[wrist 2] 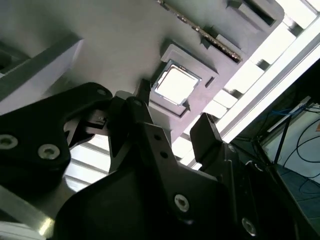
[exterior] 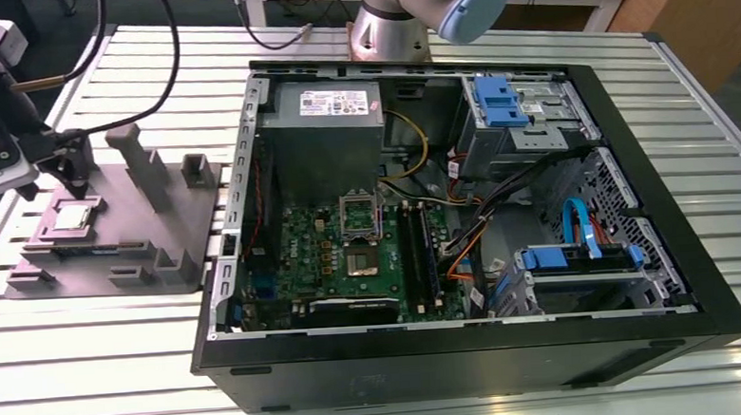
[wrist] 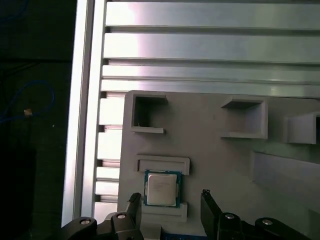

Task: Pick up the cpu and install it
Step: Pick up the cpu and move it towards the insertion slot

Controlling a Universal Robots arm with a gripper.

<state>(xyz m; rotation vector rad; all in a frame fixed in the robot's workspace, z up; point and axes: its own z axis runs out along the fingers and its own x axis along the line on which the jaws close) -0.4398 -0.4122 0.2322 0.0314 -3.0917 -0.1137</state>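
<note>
The cpu (exterior: 69, 217), a small silvery square chip, lies flat in a recess of the grey holder block (exterior: 118, 230) at the exterior view's left. My gripper (exterior: 59, 191) hovers just above it, open, with nothing between its fingers. In the first wrist view the cpu (wrist: 162, 188) sits between the two black fingertips (wrist: 134, 202) of the gripper (wrist: 170, 202), slightly nearer one of them. The second wrist view has the cpu (wrist 2: 175, 84) bright beyond the gripper (wrist 2: 175, 117). The motherboard's empty socket (exterior: 361, 232) lies open inside the computer case (exterior: 480, 354).
Upright posts (exterior: 140, 167) on the holder block stand close to the gripper. The open case holds black memory sticks (exterior: 417, 248), cables, a power supply (exterior: 327, 110) and blue drive bays (exterior: 498, 101). The slatted metal table (exterior: 100, 374) runs under everything. The arm's base (exterior: 393, 26) stands behind the case.
</note>
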